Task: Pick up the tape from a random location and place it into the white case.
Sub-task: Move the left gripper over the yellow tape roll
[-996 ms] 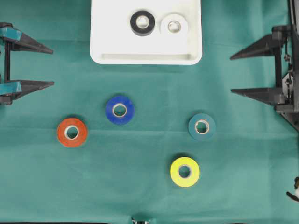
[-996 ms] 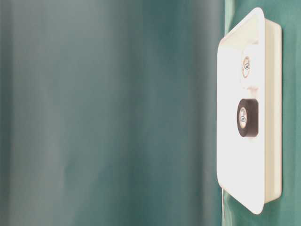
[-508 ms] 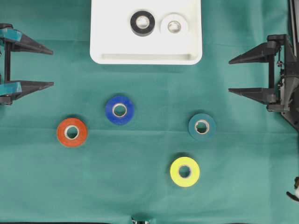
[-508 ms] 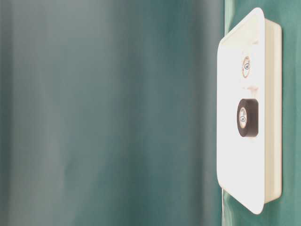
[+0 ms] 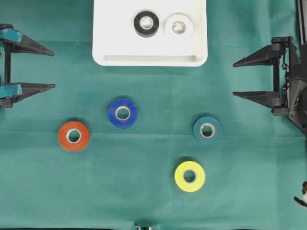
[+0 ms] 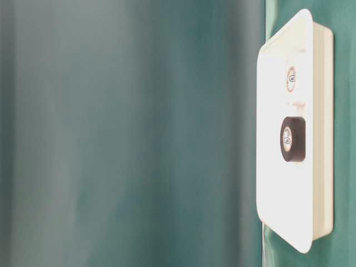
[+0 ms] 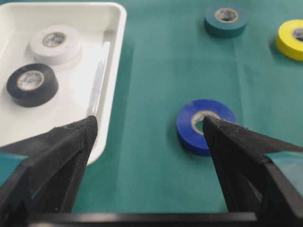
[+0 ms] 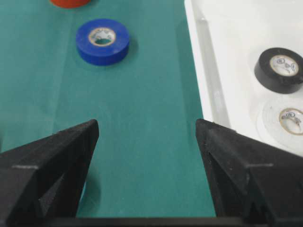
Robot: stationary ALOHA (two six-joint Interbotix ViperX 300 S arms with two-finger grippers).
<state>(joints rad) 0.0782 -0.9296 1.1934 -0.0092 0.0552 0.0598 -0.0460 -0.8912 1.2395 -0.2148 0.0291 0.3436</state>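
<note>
The white case [image 5: 148, 60] lies at the top middle and holds a black tape roll [image 5: 146, 23] and a white roll [image 5: 179, 26]. On the green cloth lie a blue tape [image 5: 123, 113], an orange tape [image 5: 74, 136], a teal tape [image 5: 207, 130] and a yellow tape [image 5: 189, 176]. My left gripper [image 5: 54, 68] hangs open at the left edge, empty; its wrist view has the blue tape [image 7: 187, 125] just beyond the right fingertip. My right gripper [image 5: 233, 79] stands open and empty at the right edge, above and to the right of the teal roll.
The table-level view shows only the case [image 6: 278, 211] with the black and white rolls against green cloth. Bare cloth lies between the case's front rim [image 8: 203, 56] and the loose rolls.
My right gripper has slid a little to the left, further into view, and its jaws stand slightly narrower. The left gripper and all the rolls have stayed put.
</note>
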